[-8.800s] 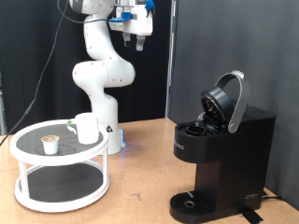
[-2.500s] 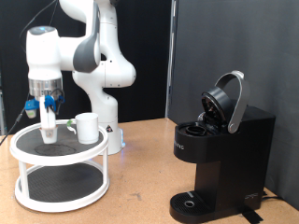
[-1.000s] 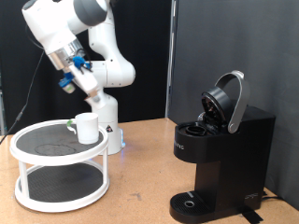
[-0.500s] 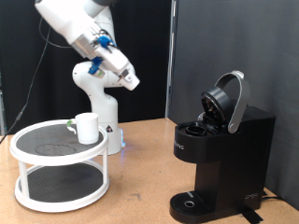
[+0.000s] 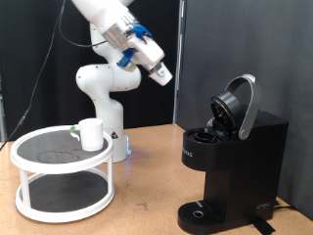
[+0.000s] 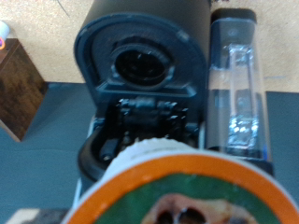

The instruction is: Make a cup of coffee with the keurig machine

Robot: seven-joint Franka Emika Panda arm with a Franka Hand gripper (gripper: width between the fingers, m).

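Observation:
The black keurig machine (image 5: 233, 152) stands at the exterior view's right with its rounded lid (image 5: 241, 103) raised; the wrist view looks down into its open pod chamber (image 6: 142, 117). My gripper (image 5: 160, 73) is high in the air, left of the lid, and is shut on a small pod (image 6: 177, 191) with an orange-ringed green and brown top. The pod fills the near edge of the wrist view. The white cup (image 5: 91, 134) with a green-tinted handle stands on the upper shelf of a round white tray (image 5: 29, 162) at the exterior view's left.
The arm's white base (image 5: 106, 108) stands behind the tray. A clear water tank (image 6: 234, 84) sits on the machine's side. The wooden table (image 5: 147, 201) runs between tray and machine. A dark curtain hangs behind.
The pod has been lifted off the tray's upper shelf. My gripper has swung with it from above the tray up and to the exterior view's right, towards the open machine.

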